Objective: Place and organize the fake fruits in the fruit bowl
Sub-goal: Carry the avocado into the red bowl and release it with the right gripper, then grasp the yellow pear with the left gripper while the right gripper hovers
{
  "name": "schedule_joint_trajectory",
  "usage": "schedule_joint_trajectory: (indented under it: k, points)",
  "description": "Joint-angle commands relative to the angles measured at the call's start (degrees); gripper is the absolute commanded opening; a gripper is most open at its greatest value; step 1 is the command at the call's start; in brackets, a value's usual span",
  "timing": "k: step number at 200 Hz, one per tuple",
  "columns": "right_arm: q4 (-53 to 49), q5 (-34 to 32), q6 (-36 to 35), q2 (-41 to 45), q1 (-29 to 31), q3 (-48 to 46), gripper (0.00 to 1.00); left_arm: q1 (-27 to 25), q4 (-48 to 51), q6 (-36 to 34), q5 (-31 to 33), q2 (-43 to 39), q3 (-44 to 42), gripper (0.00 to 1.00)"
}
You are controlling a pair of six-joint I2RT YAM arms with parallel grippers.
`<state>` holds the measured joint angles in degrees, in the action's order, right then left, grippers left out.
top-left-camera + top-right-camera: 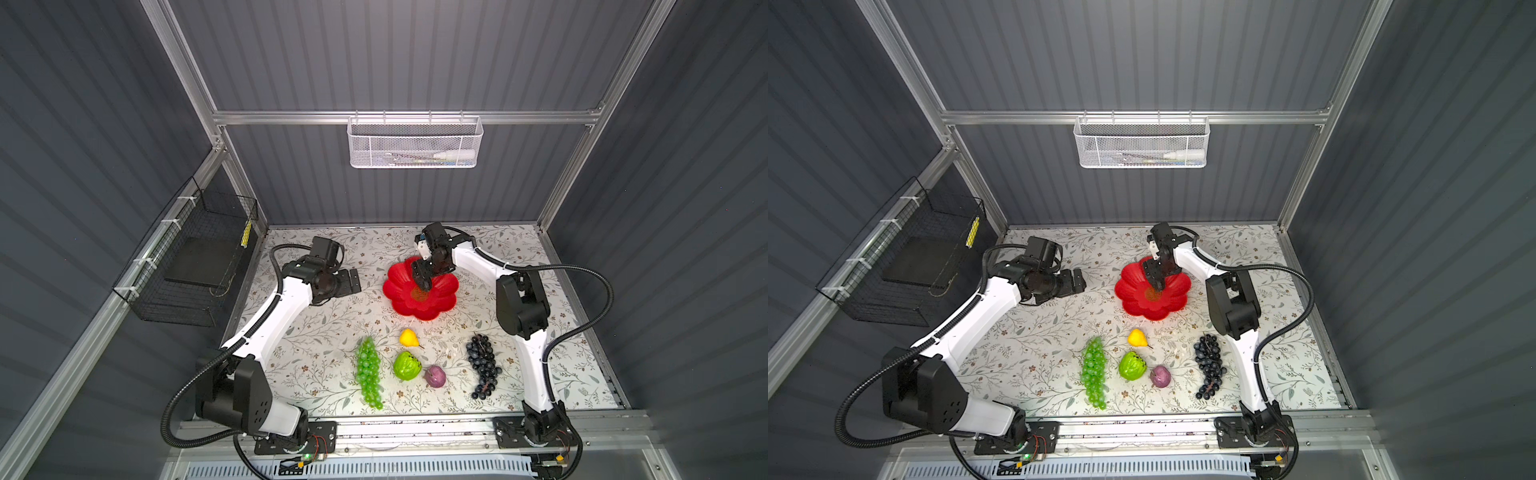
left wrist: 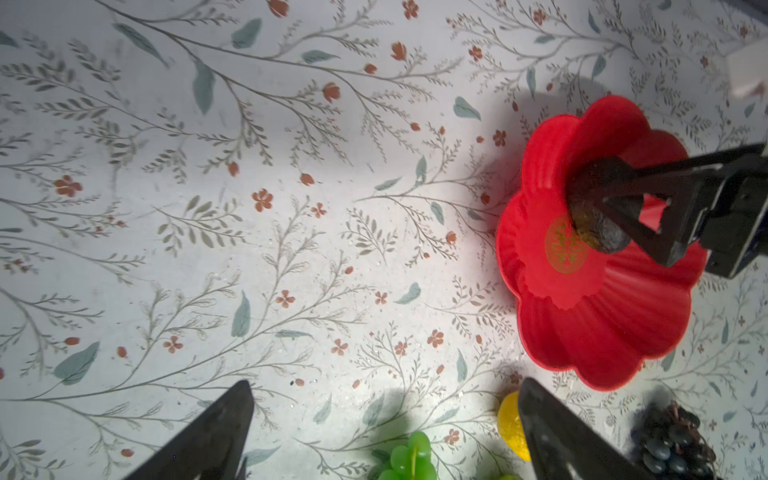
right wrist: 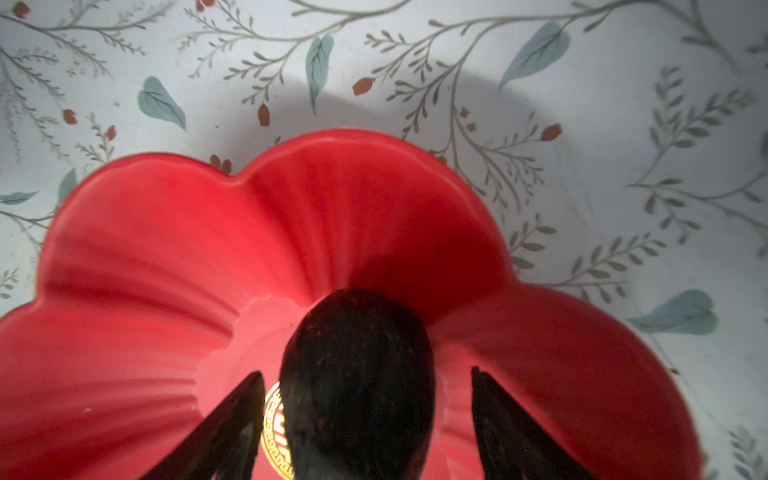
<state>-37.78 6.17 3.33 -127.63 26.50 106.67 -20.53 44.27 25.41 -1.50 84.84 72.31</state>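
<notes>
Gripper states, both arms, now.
Left gripper: open, empty.
Right gripper: open, straddling the black avocado in the fruit bowl.

A glossy red flower-shaped plastic bowl (image 1: 442,301) sits on the floral-patterned desk (image 1: 316,332), the right arm's black fingers (image 1: 424,283) pointing down over its orange-brown centre. Nearer the front, apart from it, lie a green plastic grape bunch (image 1: 368,374), a small yellow pear (image 1: 409,337), a bright green bumpy fruit (image 1: 406,365), a small purple fruit (image 1: 435,376) and a dark blue-black grape bunch (image 1: 483,365). The left arm's fingers (image 1: 348,279) hover left of the bowl.
</notes>
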Motion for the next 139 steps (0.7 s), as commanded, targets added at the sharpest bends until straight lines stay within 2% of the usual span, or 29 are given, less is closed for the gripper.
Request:
schedule_joint_trajectory:
  k: [1,37,67,106,139]
  points:
    - [0.07,-1.27,-1.04,9.41,0.11,-2.59,0.80,-5.07,5.45,-3.15,-3.40,2.60,1.95,0.99]
    - [2.50,-2.49,-0.29,20.96,0.13,-12.60,0.81,-15.69,5.14,-3.51,-5.18,6.80,2.92,1.00]
    - [7.48,-2.12,2.10,31.33,-0.41,-24.58,0.83,-23.13,6.15,-3.34,-5.31,11.37,5.65,1.00]
    - [14.11,2.91,7.07,41.26,-3.37,-39.60,0.83,-26.70,5.92,-2.74,-6.53,16.94,7.10,0.97]
    - [17.04,4.59,8.61,43.52,-4.44,-45.46,0.83,-27.35,4.12,-2.12,-5.60,20.17,6.78,0.94]
